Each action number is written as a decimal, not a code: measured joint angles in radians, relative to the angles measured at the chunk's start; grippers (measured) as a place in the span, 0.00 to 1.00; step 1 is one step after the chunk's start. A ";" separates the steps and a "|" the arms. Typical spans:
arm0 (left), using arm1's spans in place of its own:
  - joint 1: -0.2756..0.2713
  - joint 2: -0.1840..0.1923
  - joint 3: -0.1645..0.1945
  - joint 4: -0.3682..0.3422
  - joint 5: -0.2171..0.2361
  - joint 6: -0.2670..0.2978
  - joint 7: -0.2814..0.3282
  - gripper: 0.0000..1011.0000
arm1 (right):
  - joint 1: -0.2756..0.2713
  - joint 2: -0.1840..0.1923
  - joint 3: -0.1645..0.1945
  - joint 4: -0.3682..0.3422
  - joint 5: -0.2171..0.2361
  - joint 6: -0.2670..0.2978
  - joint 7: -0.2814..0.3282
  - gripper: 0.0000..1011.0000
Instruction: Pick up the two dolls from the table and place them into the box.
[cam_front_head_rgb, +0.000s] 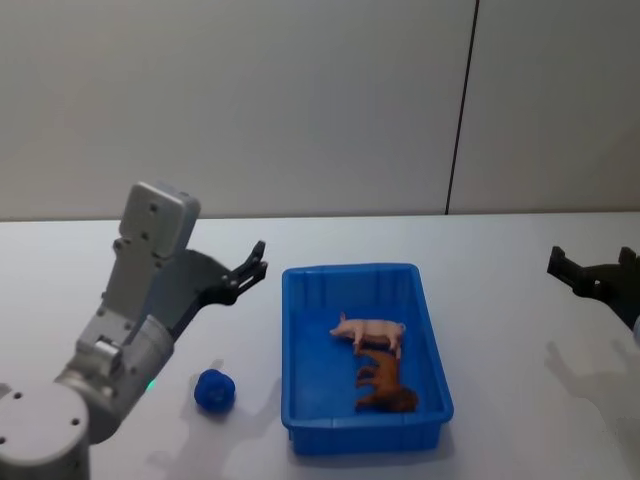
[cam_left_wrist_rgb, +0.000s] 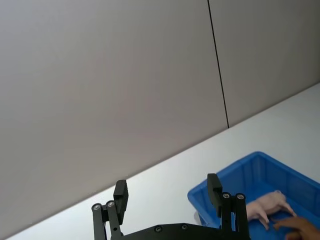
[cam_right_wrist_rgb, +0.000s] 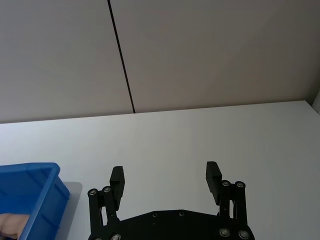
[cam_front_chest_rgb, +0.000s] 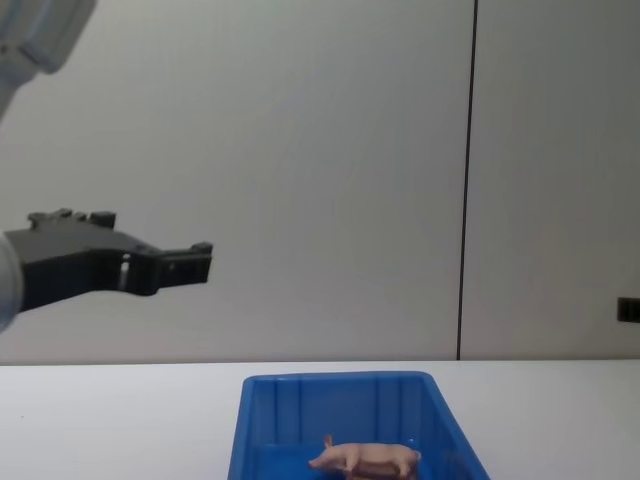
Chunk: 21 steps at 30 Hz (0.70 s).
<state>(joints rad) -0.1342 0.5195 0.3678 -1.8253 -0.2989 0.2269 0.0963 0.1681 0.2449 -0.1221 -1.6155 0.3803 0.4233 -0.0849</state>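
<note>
Both dolls are found inside the blue box (cam_front_head_rgb: 368, 418), which is set on the white table (cam_front_head_rgb: 520, 400) in front of the robot. The pale pink pig (cam_front_head_rgb: 370, 331) is seen near the middle of the box floor, with its snout turned to the robot's left. The reddish-brown animal (cam_front_head_rgb: 385, 385) is placed just beside it, closer to the box's near wall; whether the two touch cannot be told.

The left gripper (cam_front_head_rgb: 258, 258) is held raised above the table to the left of the box, apart from its rim. Its fingers are spread wide and nothing is gripped between them. The right gripper (cam_right_wrist_rgb: 165, 175) is held well to the right of the box, also raised, with its fingers parted and nothing carried.

A small round blue object (cam_front_head_rgb: 214, 390) is seen on the table to the left of the box's near corner, apart from it.
</note>
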 joint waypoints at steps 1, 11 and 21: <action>0.014 0.014 -0.006 -0.018 -0.015 0.013 0.003 0.99 | 0.000 0.000 0.000 0.000 0.000 -0.001 -0.001 0.99; 0.089 0.085 -0.034 -0.099 -0.129 0.107 -0.006 0.99 | -0.001 0.001 0.001 0.000 -0.002 -0.004 -0.003 0.99; 0.133 0.130 -0.050 -0.131 -0.212 0.201 -0.049 0.99 | -0.002 0.001 0.001 0.000 -0.003 -0.006 -0.005 0.99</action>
<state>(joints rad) -0.0013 0.6495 0.3179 -1.9563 -0.5111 0.4279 0.0474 0.1661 0.2458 -0.1213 -1.6159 0.3777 0.4176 -0.0894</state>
